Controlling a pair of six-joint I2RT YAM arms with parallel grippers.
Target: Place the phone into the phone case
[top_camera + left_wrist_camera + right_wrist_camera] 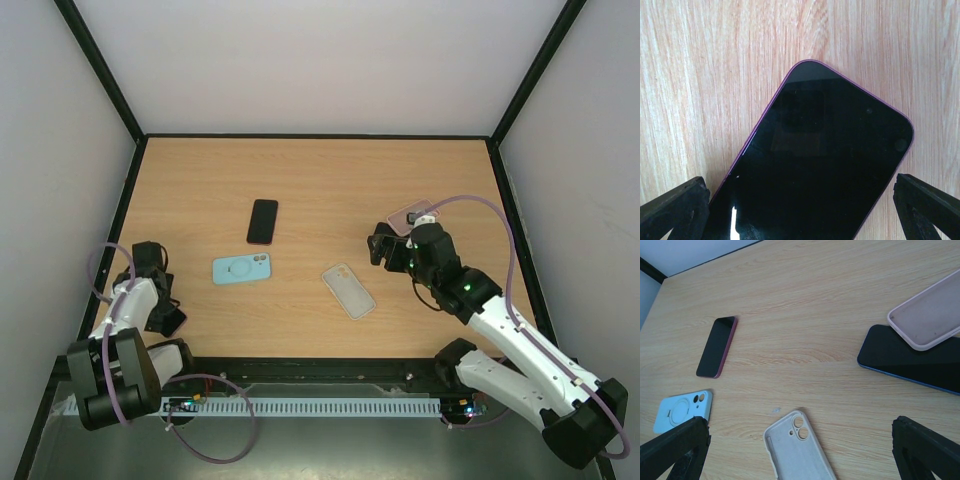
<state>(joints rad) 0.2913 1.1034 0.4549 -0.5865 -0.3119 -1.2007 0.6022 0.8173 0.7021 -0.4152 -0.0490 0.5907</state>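
Three phones lie screen-up on the wooden table. A dark red phone (262,221) (717,346) is at the middle back. A blue-edged phone (912,360) lies at the right, with a pink phone case (412,215) (927,315) resting partly on it. A purple-edged phone (815,165) sits right under my left gripper (168,320) (801,215), which is open with a finger on either side of it, not touching. A light blue case (241,268) (682,411) lies back-up and a white case (348,291) (797,450) lies inside-up. My right gripper (385,248) (800,455) hovers open and holds nothing.
Black frame rails (320,136) border the table at the back and both sides, with white walls beyond. A purple cable (505,250) loops over the right arm. A small pale speck (775,411) marks the wood near the white case.
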